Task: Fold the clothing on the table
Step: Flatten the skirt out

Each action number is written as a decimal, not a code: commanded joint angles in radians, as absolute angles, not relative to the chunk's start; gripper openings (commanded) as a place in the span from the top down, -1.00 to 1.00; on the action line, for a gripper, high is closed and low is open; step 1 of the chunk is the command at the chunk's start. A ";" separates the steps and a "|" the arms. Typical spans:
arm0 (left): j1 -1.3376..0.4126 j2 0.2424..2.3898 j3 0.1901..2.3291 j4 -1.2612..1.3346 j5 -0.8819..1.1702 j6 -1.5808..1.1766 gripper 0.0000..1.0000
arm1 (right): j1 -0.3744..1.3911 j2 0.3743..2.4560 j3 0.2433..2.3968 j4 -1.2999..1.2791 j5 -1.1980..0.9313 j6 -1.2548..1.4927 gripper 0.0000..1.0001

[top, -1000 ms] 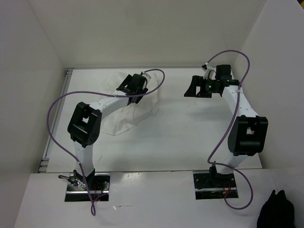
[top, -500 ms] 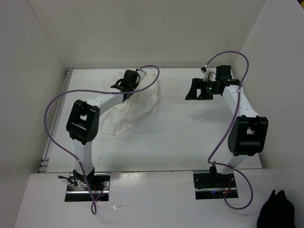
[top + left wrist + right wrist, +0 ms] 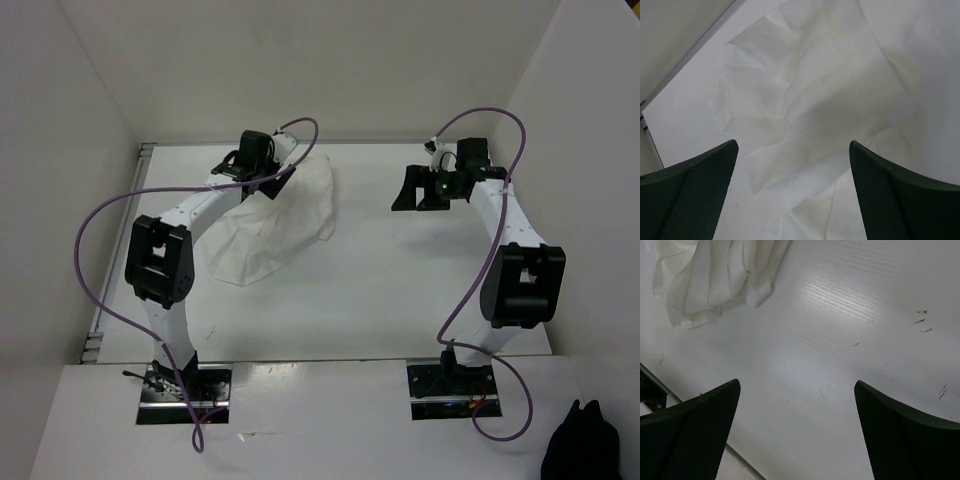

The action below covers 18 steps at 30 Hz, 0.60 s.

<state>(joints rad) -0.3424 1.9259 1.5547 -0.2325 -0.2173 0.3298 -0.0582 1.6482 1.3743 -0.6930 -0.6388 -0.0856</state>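
Note:
The white clothing (image 3: 285,220) lies wrinkled and partly doubled over on the back left of the table (image 3: 380,280). My left gripper (image 3: 250,168) hovers over the garment's far left corner. In the left wrist view the left gripper (image 3: 793,145) is open, with creased cloth (image 3: 815,100) below and nothing between its fingers. My right gripper (image 3: 420,190) hangs over bare table at the back right, apart from the garment. In the right wrist view the right gripper (image 3: 796,383) is open and empty, and the clothing's edge (image 3: 715,275) shows at the top left.
White upright walls close in the table at the back and on both sides. A thin metal rail (image 3: 112,270) runs along the left edge. A black fabric lump (image 3: 580,447) sits off the table at the front right. Purple cables loop above both arms.
My left gripper has swung back and to the left, from over the middle of the clothing to its far left corner. The cloth still lies wrinkled. The right arm has barely moved.

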 commanded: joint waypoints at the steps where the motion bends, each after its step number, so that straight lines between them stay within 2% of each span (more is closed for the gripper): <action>1: -0.345 1.876 1.632 -0.264 -0.043 0.307 -0.93 | -0.067 1.617 1.382 -0.704 -0.638 -0.101 -0.99; 5: -0.336 1.876 1.657 -0.275 0.075 0.307 -0.85 | -0.077 1.617 1.362 -0.704 -0.638 -0.101 -0.99; 9: -0.336 1.898 1.669 -0.325 0.173 0.298 -0.85 | -0.077 1.617 1.353 -0.704 -0.638 -0.101 -0.99; 18: -0.336 1.947 1.611 -0.308 0.178 0.278 -0.76 | -0.095 1.626 1.353 -0.695 -0.627 -0.101 -0.99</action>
<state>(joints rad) -0.3363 1.9202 1.6218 -0.3302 0.1444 0.3023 -0.0853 1.6482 1.3621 -0.6968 -0.6380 -0.0875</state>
